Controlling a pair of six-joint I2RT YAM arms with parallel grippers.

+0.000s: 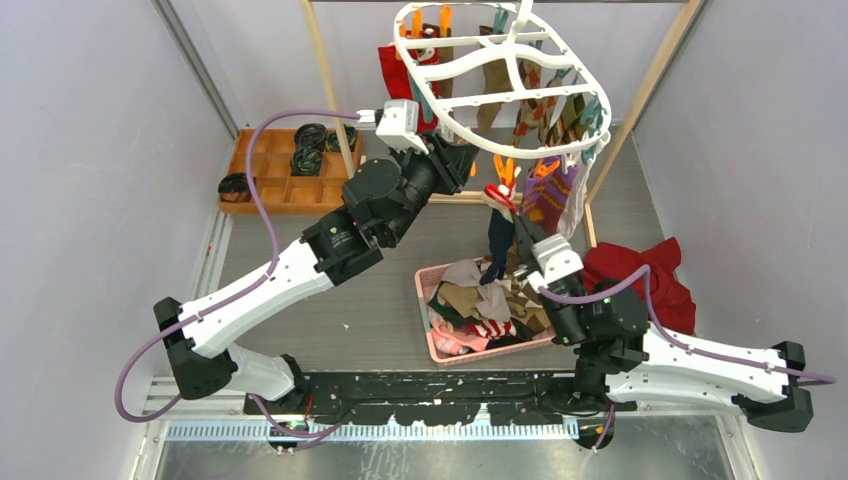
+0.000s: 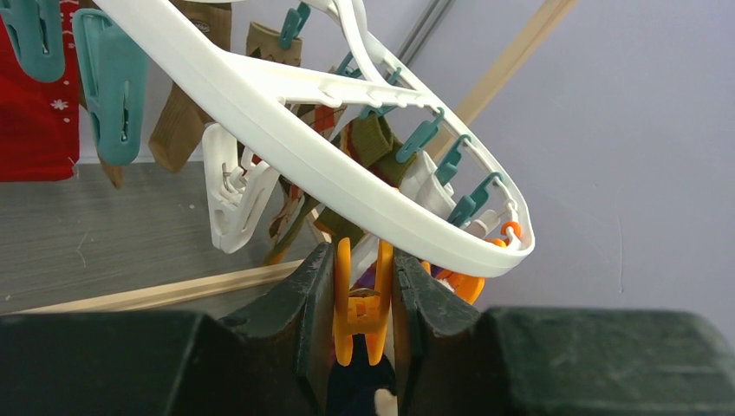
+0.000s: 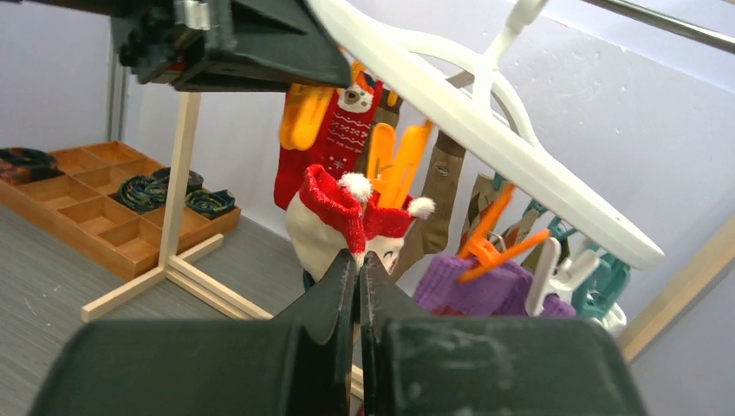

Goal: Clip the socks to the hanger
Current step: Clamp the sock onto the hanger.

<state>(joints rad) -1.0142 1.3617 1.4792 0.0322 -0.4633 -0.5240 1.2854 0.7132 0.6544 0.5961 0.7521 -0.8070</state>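
The white oval hanger [image 1: 500, 70] hangs at the back, with several socks clipped along its right rim. My left gripper [image 1: 478, 165] is shut on an orange peg [image 2: 362, 299] under the hanger's rim [image 2: 286, 130], squeezing its handles. My right gripper [image 1: 520, 228] is shut on a navy sock with a red cuff and white pompoms [image 3: 334, 204]. It holds the sock upright, with the cuff just below that peg [image 3: 302, 114]. In the top view the sock [image 1: 497, 240] dangles over a pink basket [image 1: 424, 290] holding several more socks [image 1: 480, 305].
A wooden tray with black coiled rolls [image 1: 290, 165] sits at the back left beside the wooden rack post [image 1: 325, 80]. A red cloth [image 1: 650, 275] lies at the right. A purple sock [image 3: 468, 282] and a red patterned sock [image 3: 347, 130] hang on nearby pegs.
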